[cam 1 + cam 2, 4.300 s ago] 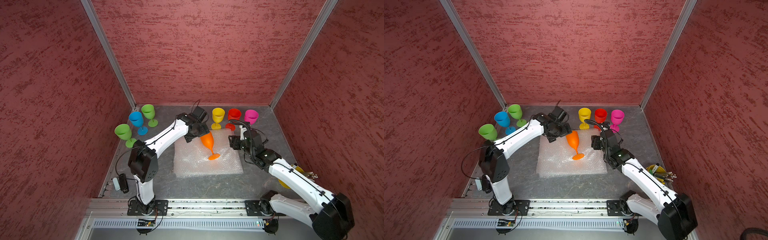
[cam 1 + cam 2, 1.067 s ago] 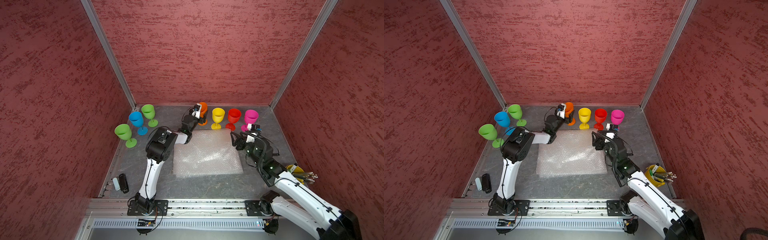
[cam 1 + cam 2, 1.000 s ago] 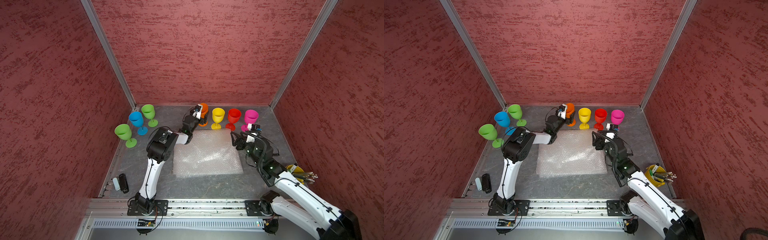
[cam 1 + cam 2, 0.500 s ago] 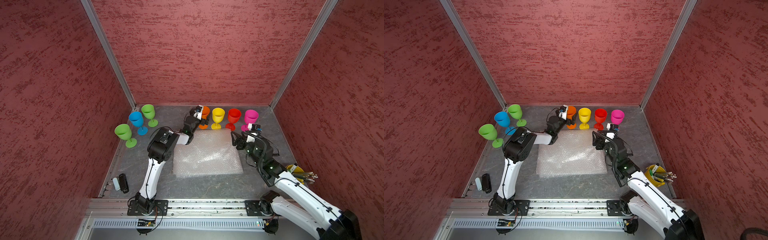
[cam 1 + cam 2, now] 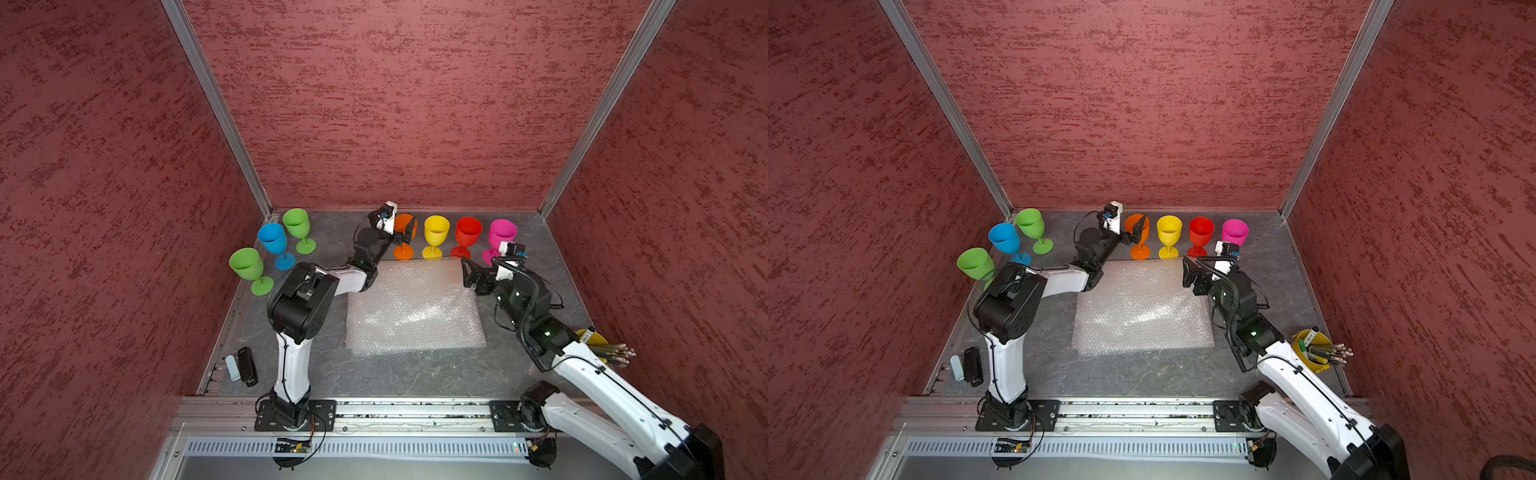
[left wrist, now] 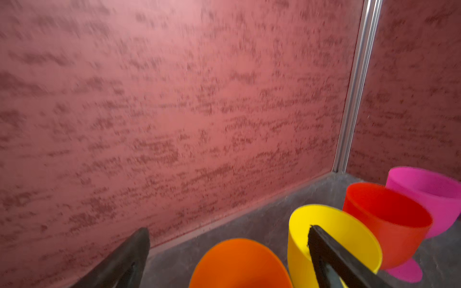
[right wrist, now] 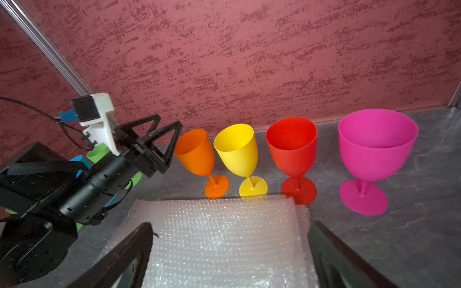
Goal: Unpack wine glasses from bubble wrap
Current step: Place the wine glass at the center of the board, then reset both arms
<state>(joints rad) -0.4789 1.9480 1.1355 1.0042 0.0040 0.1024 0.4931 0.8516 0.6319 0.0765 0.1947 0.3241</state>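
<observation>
bubble wrap lay flat and squarish in the middle of the counter. right wrist view showed more than one layer at an edge.

all seven wine glasses stood upright and unwrapped. at the wrap's 12 o'clock there was a row along the back wall: orange glass, yellow glass, red glass, pink glass, feet just beside the wrap's far edge. at 10 o'clock, by the side wall, were a green glass, blue glass and a second green glass.

left arm reached to 12 o'clock. its jaws were spread wide either side of the orange bowl, with a gap visible on both sides in the left wrist view, so released.

right arm came in from 4 o'clock. its jaws were spread wide at the wrap's 2 o'clock corner, grasping nothing.

yellow cup of pens sat at 4 o'clock. black device sat at 8 o'clock.
</observation>
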